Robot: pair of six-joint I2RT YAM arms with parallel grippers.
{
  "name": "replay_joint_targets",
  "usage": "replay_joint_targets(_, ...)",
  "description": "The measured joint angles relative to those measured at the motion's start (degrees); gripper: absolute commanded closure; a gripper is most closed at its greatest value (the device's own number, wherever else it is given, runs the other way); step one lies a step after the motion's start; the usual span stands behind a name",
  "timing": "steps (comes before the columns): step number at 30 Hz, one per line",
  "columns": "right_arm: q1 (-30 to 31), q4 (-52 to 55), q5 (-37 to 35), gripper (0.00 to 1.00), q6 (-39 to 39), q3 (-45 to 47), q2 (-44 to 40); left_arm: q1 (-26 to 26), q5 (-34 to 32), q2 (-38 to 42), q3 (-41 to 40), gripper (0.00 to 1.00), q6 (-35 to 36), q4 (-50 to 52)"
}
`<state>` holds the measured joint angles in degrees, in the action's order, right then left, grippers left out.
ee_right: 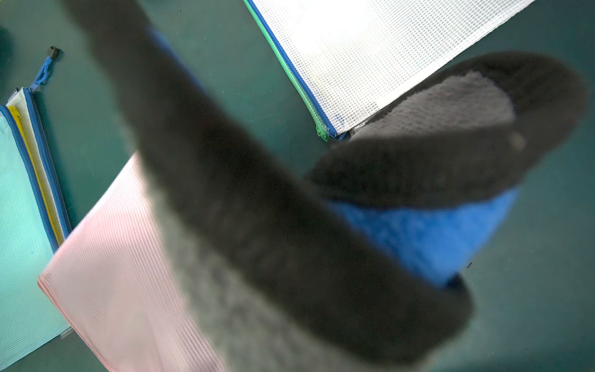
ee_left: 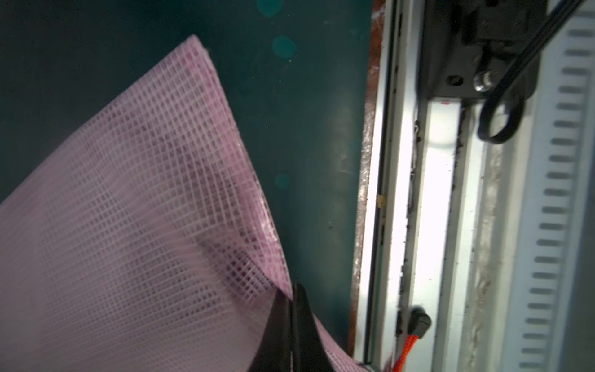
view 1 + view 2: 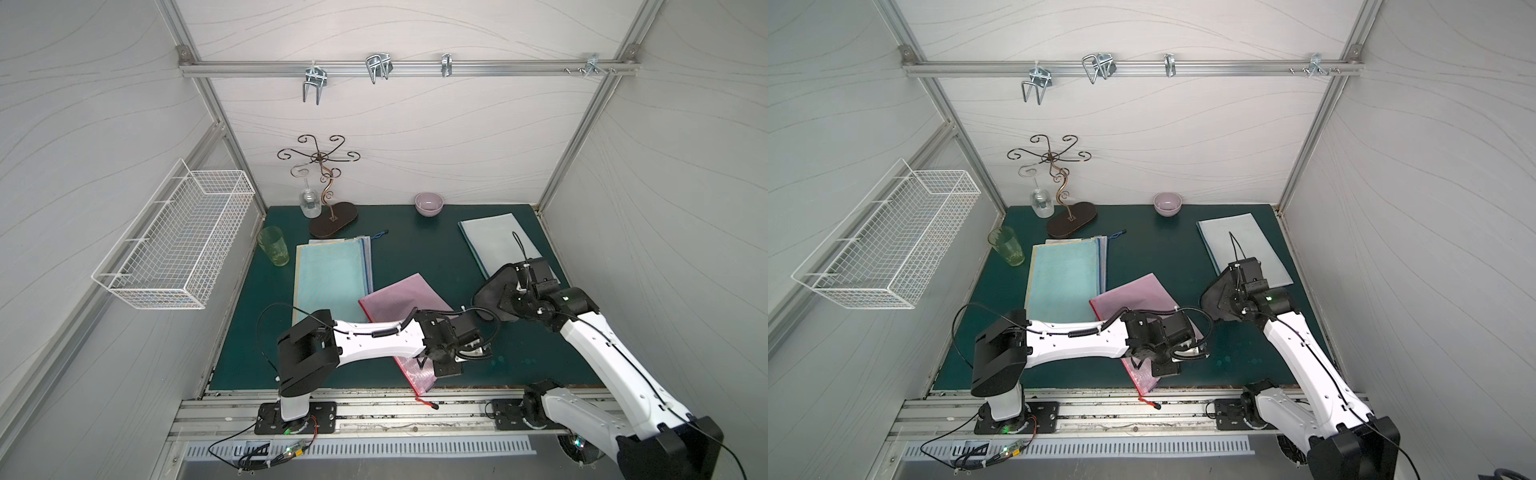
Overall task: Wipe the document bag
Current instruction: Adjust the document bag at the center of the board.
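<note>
The pink mesh document bag [image 3: 399,299] [image 3: 1133,297] lies slantwise in the middle of the green mat, and its front corner hangs over the table's front edge. My left gripper [image 2: 292,291] [image 3: 446,368] is shut on the bag's short edge near that front corner, where the pink mesh [image 2: 128,225] bends upward. Right of the bag's far end, my right gripper [image 3: 505,297] is shut on a dark grey cloth [image 3: 488,295] [image 3: 1214,299]. That cloth [image 1: 257,209], with a blue patch, fills the right wrist view and hides the fingers.
A stack of bags with a teal one on top [image 3: 332,278] lies left of the pink bag, and a white bag [image 3: 503,245] lies back right. A green cup [image 3: 274,245], a glass stand [image 3: 332,224], a hanging wine glass [image 3: 309,203] and a bowl [image 3: 429,203] stand further back. A wire basket [image 3: 174,237] hangs on the left wall.
</note>
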<state>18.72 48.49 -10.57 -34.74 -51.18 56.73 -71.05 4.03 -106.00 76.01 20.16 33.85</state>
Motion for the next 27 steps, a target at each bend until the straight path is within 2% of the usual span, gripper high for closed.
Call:
replay_joint_targets(8, 0.0, -0.22, -0.68, 1.0, -0.48, 0.04, 0.02, 2.78, 1.42, -6.1, -0.02, 1.0, 12.76, -4.46)
replay_joint_targets(15, 0.0, -1.03, -0.94, 1.0, -0.83, 0.81, 0.85, 2.16, 2.25, -9.14, 1.01, 1.0, 19.71, -8.2)
replay_joint_targets(16, 0.0, -1.11, -0.94, 1.0, -0.83, 0.92, 0.96, 1.9, 2.23, -9.25, 1.11, 0.96, 19.96, -8.52)
replay_joint_targets(17, 0.0, -1.22, -0.92, 1.0, -0.83, 1.07, 0.98, 1.73, 2.27, -9.22, 1.11, 0.79, 19.96, -8.7)
replay_joint_targets(18, 0.0, -1.38, -0.87, 1.0, -0.83, 1.22, 0.98, 1.64, 2.32, -9.14, 1.11, 0.69, 19.98, -8.9)
replay_joint_targets(19, 0.0, -1.49, -0.76, 1.0, -0.83, 1.27, 0.96, 1.6, 2.43, -9.09, 1.11, 0.64, 19.63, -8.94)
replay_joint_targets(23, 0.0, -2.14, 0.17, 1.0, -0.79, 1.31, 1.44, 1.57, 2.69, -7.3, 0.11, 0.54, 16.63, -9.46)
replay_joint_targets(27, 0.0, -2.75, 1.68, 1.0, -0.31, 1.31, 2.71, 2.25, 2.8, -2.4, -2.6, 0.51, 10.84, -10.1)
